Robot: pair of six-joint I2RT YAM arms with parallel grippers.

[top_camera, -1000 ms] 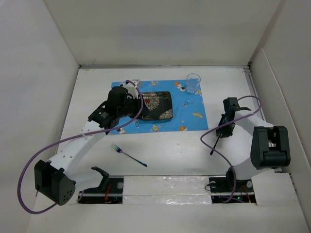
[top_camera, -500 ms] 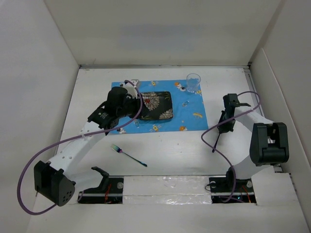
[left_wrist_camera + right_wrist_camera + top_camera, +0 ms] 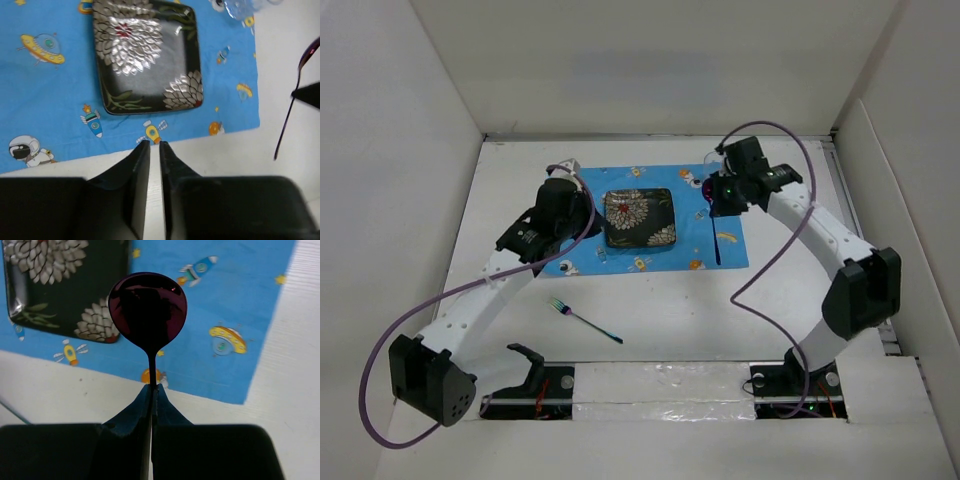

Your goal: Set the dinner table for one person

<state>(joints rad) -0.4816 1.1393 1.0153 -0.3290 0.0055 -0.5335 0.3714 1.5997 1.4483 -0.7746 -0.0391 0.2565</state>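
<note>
The dinner table is the large white surface. A blue space-print placemat lies on it with a black square flower-pattern plate on top. My right gripper hangs over the placemat's right part, shut on the neck of a dark purple spoon; its handle points toward the near side. My left gripper hovers raised at the plate's left. In the left wrist view its gripper is shut to a narrow slit and empty. An iridescent fork lies on the table near the front.
A clear glass stands at the placemat's far right corner, close to my right gripper. White walls enclose the table on the left, back and right. Purple cables loop from both arms.
My right arm has swung from the table's right side to over the placemat's right part, carrying the spoon. My left gripper has drawn back left, off the plate.
</note>
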